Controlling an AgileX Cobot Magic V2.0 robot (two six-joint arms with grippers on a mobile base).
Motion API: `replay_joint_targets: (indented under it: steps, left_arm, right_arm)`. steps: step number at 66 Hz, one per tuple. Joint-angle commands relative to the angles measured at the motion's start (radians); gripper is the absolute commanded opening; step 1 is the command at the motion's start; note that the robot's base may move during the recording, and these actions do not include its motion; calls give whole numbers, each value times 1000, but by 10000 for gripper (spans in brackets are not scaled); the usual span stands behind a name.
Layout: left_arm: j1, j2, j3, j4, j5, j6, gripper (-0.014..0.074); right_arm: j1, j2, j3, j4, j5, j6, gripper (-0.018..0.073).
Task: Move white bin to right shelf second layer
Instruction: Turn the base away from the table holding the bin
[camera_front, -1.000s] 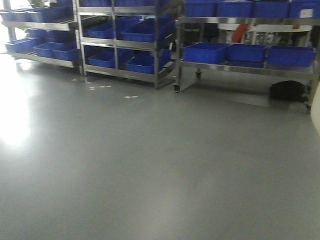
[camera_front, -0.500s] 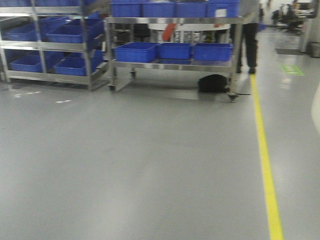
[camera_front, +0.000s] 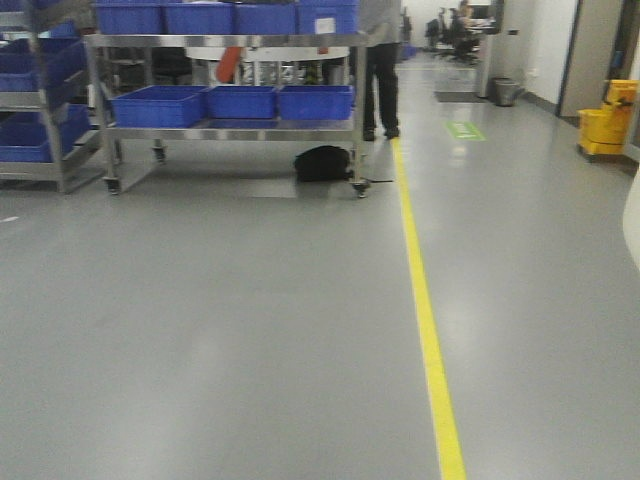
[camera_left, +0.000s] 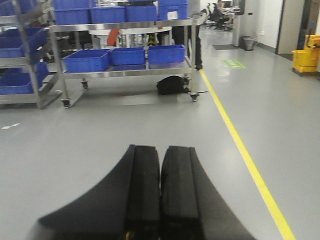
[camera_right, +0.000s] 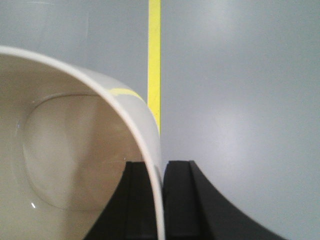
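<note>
Base turned right: cart (camera_front: 230, 41) now far-left, yellow line (camera_front: 425, 330) central. In transit: right gripper (camera_right: 162, 172) clamps bin (camera_right: 70, 150) wall; left gripper (camera_left: 161, 152) jaws together.

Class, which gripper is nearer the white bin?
Right. The right gripper grips the white bin by its wall; the left gripper is shut, empty, no bin in its view.

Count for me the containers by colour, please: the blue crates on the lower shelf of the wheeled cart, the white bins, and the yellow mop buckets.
Blue crates on the lower shelf of the wheeled cart: 3
White bin, its wall gripped in the right tool: 1
Yellow mop bucket: 1
Total: 5
</note>
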Motion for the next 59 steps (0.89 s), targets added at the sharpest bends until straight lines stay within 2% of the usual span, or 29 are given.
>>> replay_joint_targets:
  steps: [1, 59]
  left_arm:
    - [-4, -14, 37, -6, -84, -3, 85]
    - [-4, -14, 37, -6, -84, -3, 85]
  right_arm:
    - [0, -8, -30, -6, -63, 0, 49]
    - [0, -8, -30, -6, -60, 0, 49]
